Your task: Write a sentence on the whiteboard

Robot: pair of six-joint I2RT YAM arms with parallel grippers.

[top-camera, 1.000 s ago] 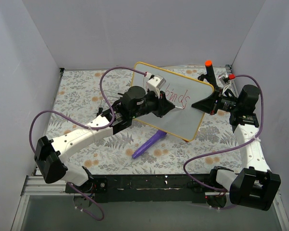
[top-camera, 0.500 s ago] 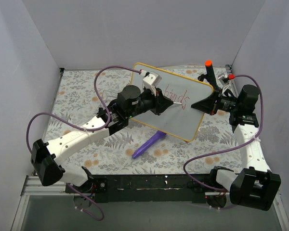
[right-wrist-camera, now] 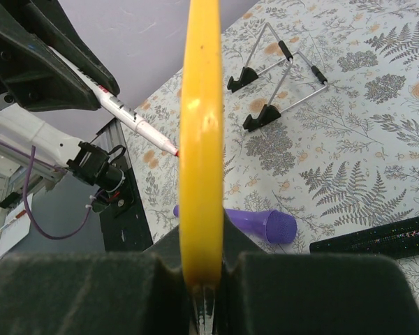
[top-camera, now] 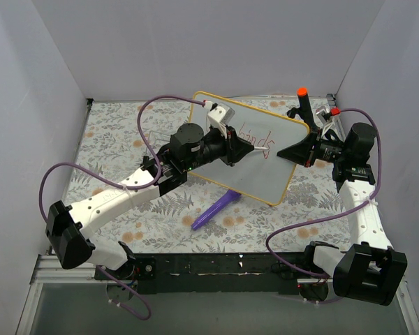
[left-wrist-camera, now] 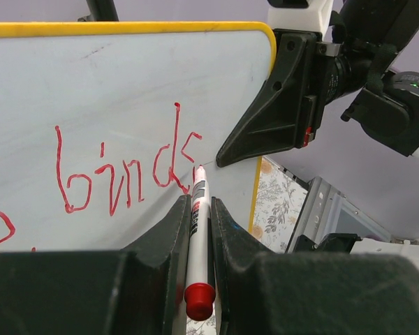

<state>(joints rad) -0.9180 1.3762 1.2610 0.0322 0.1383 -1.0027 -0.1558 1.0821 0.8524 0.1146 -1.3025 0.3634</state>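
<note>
The whiteboard (top-camera: 262, 178), white with a yellow frame, stands tilted up off the table. My right gripper (top-camera: 293, 151) is shut on its right edge, and the right wrist view shows that yellow rim (right-wrist-camera: 201, 139) edge-on, pinched between the jaws (right-wrist-camera: 209, 279). My left gripper (left-wrist-camera: 197, 209) is shut on a white marker (left-wrist-camera: 197, 223) with a red end cap. The marker's tip rests at the board's face (left-wrist-camera: 126, 84), just right of the last red letter. The sentence (left-wrist-camera: 122, 174) shows as red cursive reading roughly "binds", with part of another red stroke at the lower left.
A long purple tube-shaped piece (top-camera: 216, 211) lies on the floral cloth below the board. A black pen with an orange cap (top-camera: 302, 101) stands at the back right. A wire stand (right-wrist-camera: 279, 84) and a black glittery stick (right-wrist-camera: 377, 237) lie behind the board. White walls enclose the table.
My left gripper has carried the marker a little up along the board. The right arm and the board have stayed still.
</note>
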